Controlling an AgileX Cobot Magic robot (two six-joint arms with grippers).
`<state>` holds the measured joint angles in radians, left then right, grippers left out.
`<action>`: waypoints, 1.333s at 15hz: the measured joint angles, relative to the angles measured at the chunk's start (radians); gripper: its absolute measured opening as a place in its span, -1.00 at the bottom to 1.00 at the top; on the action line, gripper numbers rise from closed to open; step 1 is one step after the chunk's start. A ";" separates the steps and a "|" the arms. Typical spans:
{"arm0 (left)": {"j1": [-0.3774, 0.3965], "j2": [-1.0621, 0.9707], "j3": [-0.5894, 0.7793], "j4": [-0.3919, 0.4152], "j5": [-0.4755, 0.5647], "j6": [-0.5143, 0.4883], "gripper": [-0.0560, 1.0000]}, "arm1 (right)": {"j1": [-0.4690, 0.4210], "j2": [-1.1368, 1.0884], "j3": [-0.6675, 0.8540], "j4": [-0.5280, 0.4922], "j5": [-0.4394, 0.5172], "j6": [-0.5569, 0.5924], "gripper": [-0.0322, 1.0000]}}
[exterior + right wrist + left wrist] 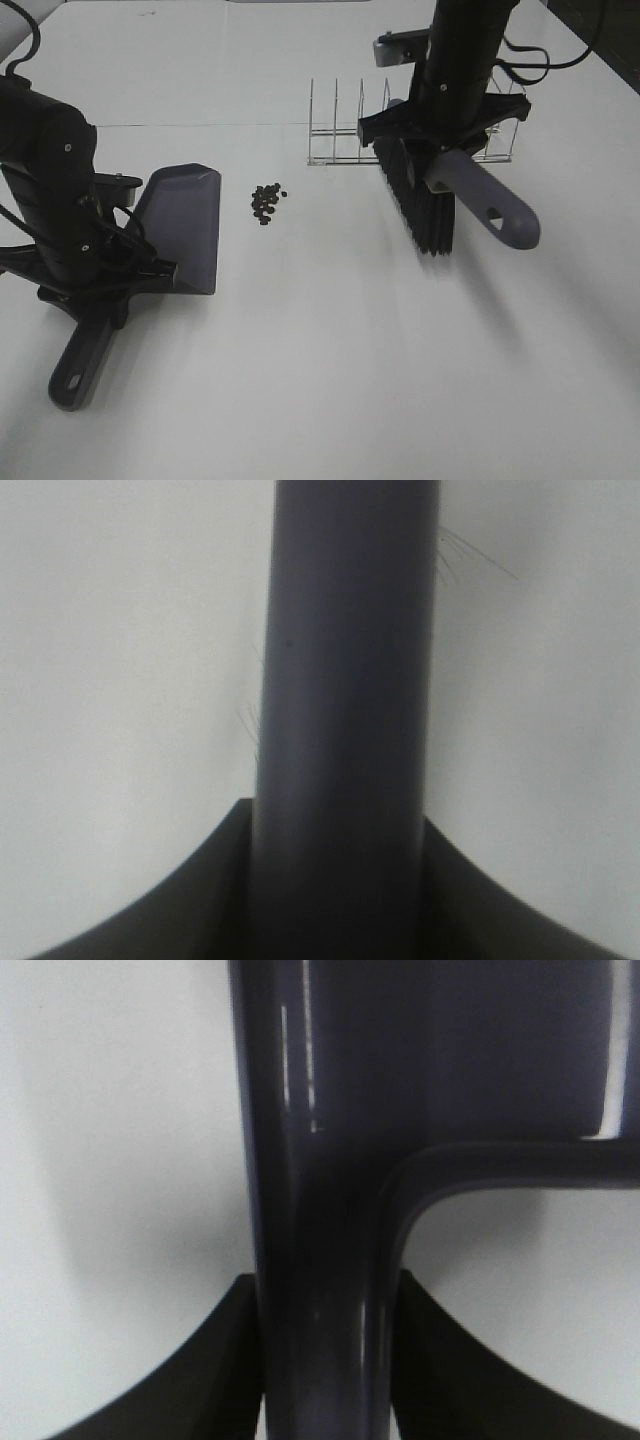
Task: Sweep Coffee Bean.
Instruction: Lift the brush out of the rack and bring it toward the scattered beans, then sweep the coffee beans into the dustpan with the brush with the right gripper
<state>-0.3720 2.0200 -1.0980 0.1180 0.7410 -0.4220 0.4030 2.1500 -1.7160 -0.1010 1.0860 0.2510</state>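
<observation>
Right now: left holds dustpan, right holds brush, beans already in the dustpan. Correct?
Not quite. The beans are not in the dustpan; they lie on the table beside it, between it and the brush. The exterior high view shows this. The rest holds.

On the white table point(330, 390), the left gripper point(112, 283) clamps the handle of a dark dustpan point(185, 225). The pan lies just left of the beans point(266, 202), which form a small tight cluster. The right gripper point(440, 140) grips a brush point(425, 205) by its grey handle, black bristles pointing down, well right of the beans. Behind the brush stands a wire rack point(335, 130).
</observation>
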 joint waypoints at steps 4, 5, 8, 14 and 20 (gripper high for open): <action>0.000 0.009 -0.001 0.000 -0.004 0.003 -0.23 | 0.075 0.099 -0.009 -0.123 -0.019 0.083 -0.35; 0.000 0.010 -0.001 0.000 -0.007 0.007 -0.23 | 0.098 0.148 -0.075 -0.141 -0.003 0.085 -0.35; 0.000 0.010 -0.001 0.000 -0.012 0.016 -0.23 | 0.135 0.244 -0.226 -0.156 0.087 0.078 -0.35; 0.000 0.014 -0.005 -0.004 -0.022 0.035 -0.23 | 0.240 0.406 -0.474 -0.155 0.152 0.026 -0.35; 0.000 0.014 -0.005 -0.014 -0.026 0.056 -0.23 | 0.299 0.470 -0.578 0.022 0.139 -0.031 -0.35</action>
<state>-0.3720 2.0340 -1.1030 0.1040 0.7150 -0.3660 0.7020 2.6200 -2.2940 -0.0790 1.2250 0.2200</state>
